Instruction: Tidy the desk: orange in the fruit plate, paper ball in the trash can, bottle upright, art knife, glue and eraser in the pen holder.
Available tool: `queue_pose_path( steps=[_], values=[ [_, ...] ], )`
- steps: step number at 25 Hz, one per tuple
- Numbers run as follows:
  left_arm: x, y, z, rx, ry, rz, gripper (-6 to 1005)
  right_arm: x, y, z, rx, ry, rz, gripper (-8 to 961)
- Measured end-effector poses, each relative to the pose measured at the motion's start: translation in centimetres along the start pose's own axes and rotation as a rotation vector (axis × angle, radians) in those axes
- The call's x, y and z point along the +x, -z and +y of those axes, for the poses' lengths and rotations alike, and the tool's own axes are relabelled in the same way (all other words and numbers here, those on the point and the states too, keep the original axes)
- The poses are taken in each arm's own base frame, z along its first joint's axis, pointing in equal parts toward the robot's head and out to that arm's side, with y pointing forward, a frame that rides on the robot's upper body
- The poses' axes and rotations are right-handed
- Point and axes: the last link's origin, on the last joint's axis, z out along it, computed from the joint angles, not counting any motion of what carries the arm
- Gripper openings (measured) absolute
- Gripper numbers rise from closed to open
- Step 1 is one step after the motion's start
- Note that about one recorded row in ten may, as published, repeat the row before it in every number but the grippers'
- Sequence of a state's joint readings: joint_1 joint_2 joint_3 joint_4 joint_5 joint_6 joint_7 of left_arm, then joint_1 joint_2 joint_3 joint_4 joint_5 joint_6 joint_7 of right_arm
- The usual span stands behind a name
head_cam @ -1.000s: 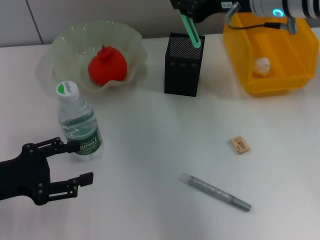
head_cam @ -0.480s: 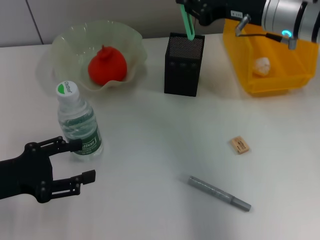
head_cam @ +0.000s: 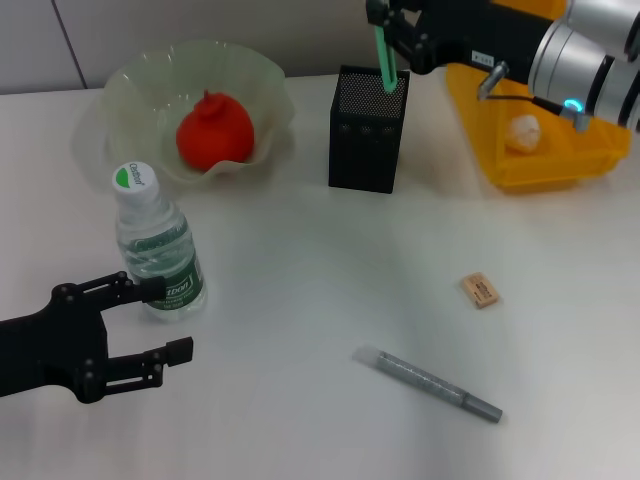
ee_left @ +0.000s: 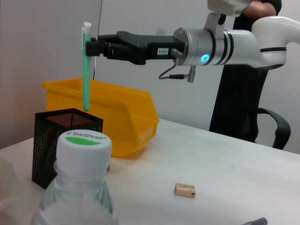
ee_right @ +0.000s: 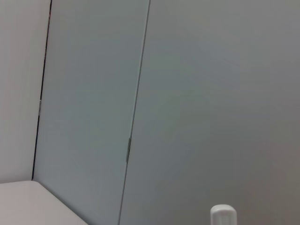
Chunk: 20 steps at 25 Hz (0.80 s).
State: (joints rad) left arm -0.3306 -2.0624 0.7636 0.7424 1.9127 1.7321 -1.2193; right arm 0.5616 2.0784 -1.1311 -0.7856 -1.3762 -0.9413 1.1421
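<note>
Clamped on the slim green art knife (head_cam: 382, 52), the right gripper (ee_left: 93, 47) holds it upright over the black mesh pen holder (head_cam: 367, 128), far centre, ready to drop. Near left, the left gripper (head_cam: 150, 322) hangs wide beside the upright clear plastic bottle (head_cam: 155, 246).

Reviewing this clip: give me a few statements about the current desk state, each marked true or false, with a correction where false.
1. The right gripper holds the green stick upright above the pen holder. True.
2. The bottle lies on its side. False: it stands upright beside the open left gripper.
3. The eraser is inside the pen holder. False: it lies on the table.
4. The paper ball is in the yellow bin. True.
5. The fruit plate is empty. False: a red-orange fruit sits in it.
</note>
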Motion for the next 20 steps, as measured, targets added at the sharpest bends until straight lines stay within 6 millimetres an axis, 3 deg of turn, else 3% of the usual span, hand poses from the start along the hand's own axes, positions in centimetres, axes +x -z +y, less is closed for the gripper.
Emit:
queue_pose_path(
  steps=[14, 20],
  values=[
    [-0.1, 0.0, 0.1, -0.003, 0.007, 0.003, 802, 1.5, -1.1, 0.3, -0.004, -0.058, 0.032, 209],
    [-0.1, 0.0, 0.2, -0.005, 0.008, 0.002, 802, 1.5, -0.9, 0.2, 0.0, -0.057, 0.031, 436]
  ],
)
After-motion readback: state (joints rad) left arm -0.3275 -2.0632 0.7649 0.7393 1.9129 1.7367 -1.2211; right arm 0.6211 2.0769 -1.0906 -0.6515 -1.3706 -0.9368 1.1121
